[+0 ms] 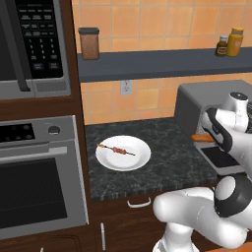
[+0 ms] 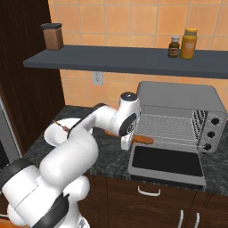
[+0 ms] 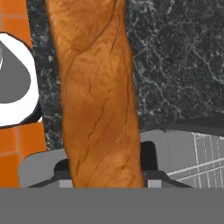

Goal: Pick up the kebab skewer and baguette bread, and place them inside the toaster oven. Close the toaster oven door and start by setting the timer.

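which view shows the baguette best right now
The hand view: the baguette bread runs up the frame, its crust plain, between the gripper's fingertips. The right base view shows just an orange end past the hand at the toaster oven; the left base view, a short stub.

This is a rendered home kitchen: an orange tiled wall (image 2: 133,26) with a power outlet (image 1: 126,87), a dark speckled stone countertop (image 1: 167,157) over wooden cabinets (image 2: 151,196), a built-in steel oven (image 1: 42,177) beneath a microwave (image 1: 34,47), a toaster oven (image 2: 178,120), and a shelf (image 2: 124,60) of jars.
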